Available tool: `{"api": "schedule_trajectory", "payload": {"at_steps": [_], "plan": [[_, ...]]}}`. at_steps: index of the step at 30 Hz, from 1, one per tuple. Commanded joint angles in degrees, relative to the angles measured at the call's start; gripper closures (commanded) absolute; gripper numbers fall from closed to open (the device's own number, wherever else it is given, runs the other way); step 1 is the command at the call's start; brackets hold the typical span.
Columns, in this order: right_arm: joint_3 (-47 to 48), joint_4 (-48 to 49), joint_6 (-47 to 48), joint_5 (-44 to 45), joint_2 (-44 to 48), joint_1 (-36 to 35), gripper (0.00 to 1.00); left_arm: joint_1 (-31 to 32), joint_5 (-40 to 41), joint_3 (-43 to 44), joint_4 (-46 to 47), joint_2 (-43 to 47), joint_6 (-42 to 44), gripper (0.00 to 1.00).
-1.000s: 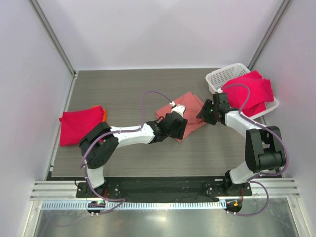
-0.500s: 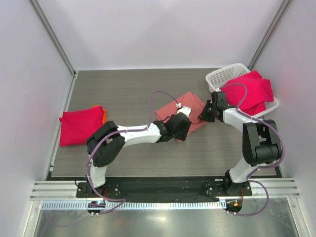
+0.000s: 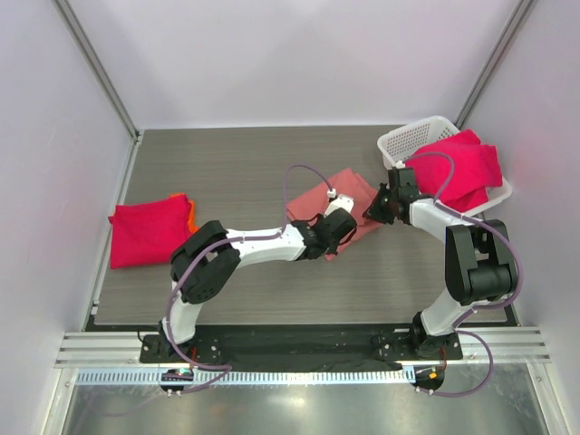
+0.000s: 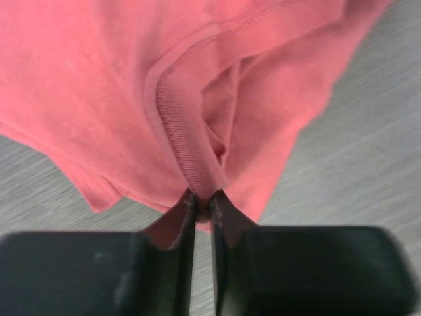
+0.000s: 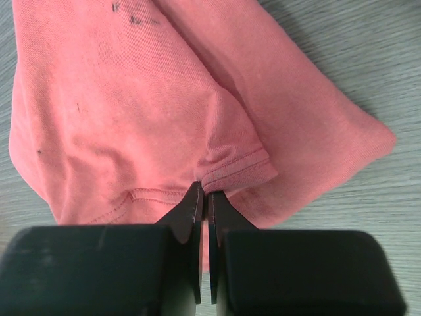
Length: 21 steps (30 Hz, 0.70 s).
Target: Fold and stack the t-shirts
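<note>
Top external view: the salmon-pink t-shirt (image 3: 349, 186) lies on the table (image 3: 227, 172) between both arms, left end effector (image 4: 202, 197) clamped on its near-side ribbed collar, right end effector (image 5: 205, 191) pinching its right-hand hem.

Left arm (image 3: 258, 245) stretching low, forward and to the right, left gripper (image 4: 202, 199) pinching a ribbed edge of the salmon-pink t-shirt (image 4: 85, 85) between nearly closed jaws, right arm (image 3: 471, 263) folding inward to the left, right gripper (image 5: 205, 192) clamping tight on a stitched hem of the same shirt.
</note>
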<state>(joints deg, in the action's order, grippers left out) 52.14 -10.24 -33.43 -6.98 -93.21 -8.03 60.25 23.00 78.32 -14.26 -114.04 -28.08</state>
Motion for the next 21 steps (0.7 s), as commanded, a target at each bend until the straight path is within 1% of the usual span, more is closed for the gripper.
{"api": "schedule_trajectory", "payload": {"at_steps": [1, 5, 8, 11, 14, 18, 20, 21], "plan": [[-0.3, 2.6, -0.5, 0.0, 3.3, 0.1, 0.99, 0.0, 6.4, 5.1, -3.2, -1.8, 1.1, 1.0], [0.4, 1.9, 0.0, 1.1, 5.8, 0.0, 0.99, -0.5, 9.0, 6.7, -5.1, -1.0, 2.5, 1.0], [1.9, 0.8, 0.1, 2.5, 8.2, 0.0, 0.99, -2.8, 9.0, 6.4, -7.4, 2.8, 3.2, 1.0], [7.3, -3.3, 0.6, 2.9, 10.6, 0.1, 0.99, -6.3, 8.7, 5.6, -9.4, 8.2, 4.3, 1.0], [16.4, -7.8, 1.1, 2.4, 12.8, 0.1, 0.99, -9.1, 6.8, 5.7, -11.3, 13.7, 6.3, 1.0], [24.6, -13.0, 1.8, 1.3, 16.6, 0.1, 0.99, -9.8, 7.8, 9.0, -18.2, 20.4, 9.0, 1.0], [28.6, -15.7, 2.0, 0.7, 20.1, 0.1, 0.99, -9.7, 7.2, 12.3, -21.1, 24.6, 9.9, 1.0], [29.9, -16.4, 2.1, -0.2, 22.8, 0.1, 0.99, -9.8, 6.2, 13.5, -24.0, 26.0, 10.1, 1.0]]}}
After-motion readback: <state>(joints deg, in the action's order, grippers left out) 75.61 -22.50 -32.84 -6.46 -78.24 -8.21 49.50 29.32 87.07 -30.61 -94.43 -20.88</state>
